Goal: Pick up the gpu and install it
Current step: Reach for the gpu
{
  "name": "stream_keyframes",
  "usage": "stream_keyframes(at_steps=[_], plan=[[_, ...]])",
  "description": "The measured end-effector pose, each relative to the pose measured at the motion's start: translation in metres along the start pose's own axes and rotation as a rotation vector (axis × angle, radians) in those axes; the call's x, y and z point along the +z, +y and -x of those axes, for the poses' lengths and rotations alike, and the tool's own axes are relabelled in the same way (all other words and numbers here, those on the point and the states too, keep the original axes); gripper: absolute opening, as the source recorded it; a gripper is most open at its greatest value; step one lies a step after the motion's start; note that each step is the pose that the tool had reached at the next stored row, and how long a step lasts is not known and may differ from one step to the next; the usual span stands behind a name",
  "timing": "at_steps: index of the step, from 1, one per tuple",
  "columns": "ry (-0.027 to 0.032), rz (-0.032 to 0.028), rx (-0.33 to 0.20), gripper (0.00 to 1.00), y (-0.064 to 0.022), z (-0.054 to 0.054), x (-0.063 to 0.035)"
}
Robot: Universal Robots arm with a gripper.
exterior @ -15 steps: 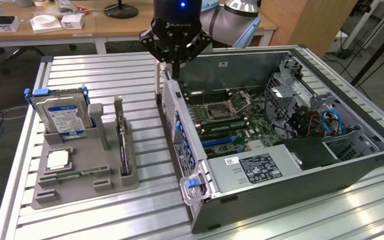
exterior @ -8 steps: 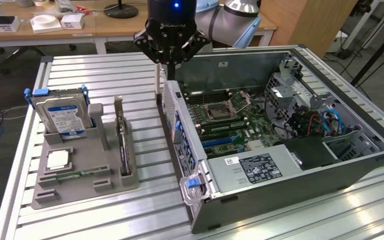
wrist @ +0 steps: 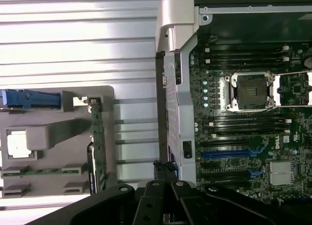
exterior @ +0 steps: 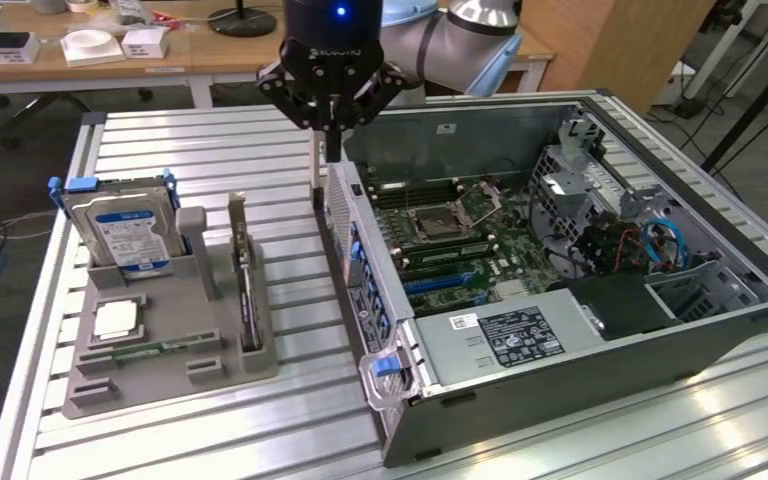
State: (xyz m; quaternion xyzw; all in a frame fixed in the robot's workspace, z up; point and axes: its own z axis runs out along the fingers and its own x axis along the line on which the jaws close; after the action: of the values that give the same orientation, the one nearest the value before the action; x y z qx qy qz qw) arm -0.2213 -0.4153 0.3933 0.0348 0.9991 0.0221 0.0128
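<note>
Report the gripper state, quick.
Gripper: jaws closed, holding nothing; the gpu stands in the grey holder.

The gpu (exterior: 239, 268) stands edge-on in the gray holder (exterior: 157, 372), its faces hidden and its lower edge sunk in the slot. The holder's wall covers the bottom of the hard drive (exterior: 121, 232). The print on the power supply label (exterior: 519, 336) is too small to read. In the wrist view the frame edge cuts off the hand (wrist: 165, 167) and the computer case (wrist: 170, 98).
</note>
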Motion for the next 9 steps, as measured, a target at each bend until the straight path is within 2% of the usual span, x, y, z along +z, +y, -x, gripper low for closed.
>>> stream_keyframes(at_steps=[9], plan=[[-0.0001, 0.0001, 0.0, 0.11, -0.0035, -0.0109, -0.0004]])
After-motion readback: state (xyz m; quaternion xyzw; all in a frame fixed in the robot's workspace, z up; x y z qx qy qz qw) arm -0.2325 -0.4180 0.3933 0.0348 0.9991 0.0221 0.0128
